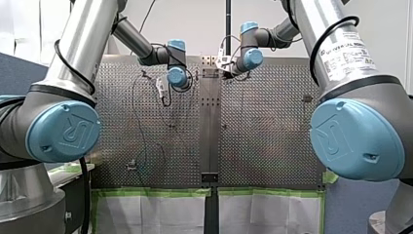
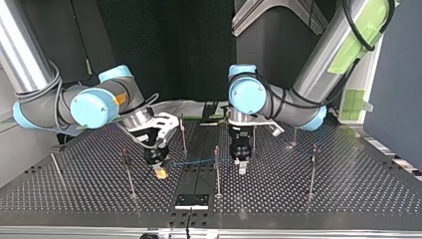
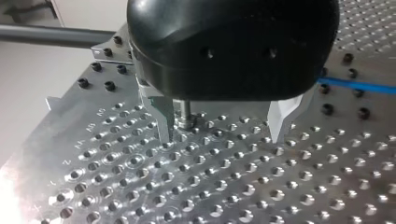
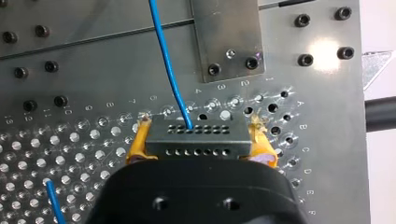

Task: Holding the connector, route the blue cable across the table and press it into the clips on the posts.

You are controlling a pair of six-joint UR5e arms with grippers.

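The perforated table (image 1: 272, 126) is viewed in the front view from behind and above the arms, and in the top view from the opposite edge, low, facing them. Each wrist view is taken close along its own fingers, at the left gripper (image 3: 222, 133) and at the right gripper (image 4: 200, 145) holding the connector (image 4: 196, 128). The blue cable (image 2: 196, 162) is shared by the top and both wrist views.

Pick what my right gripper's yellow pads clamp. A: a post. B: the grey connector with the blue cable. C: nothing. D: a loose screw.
B: the right wrist view shows the right gripper shut on the connector, with the blue cable leaving it.
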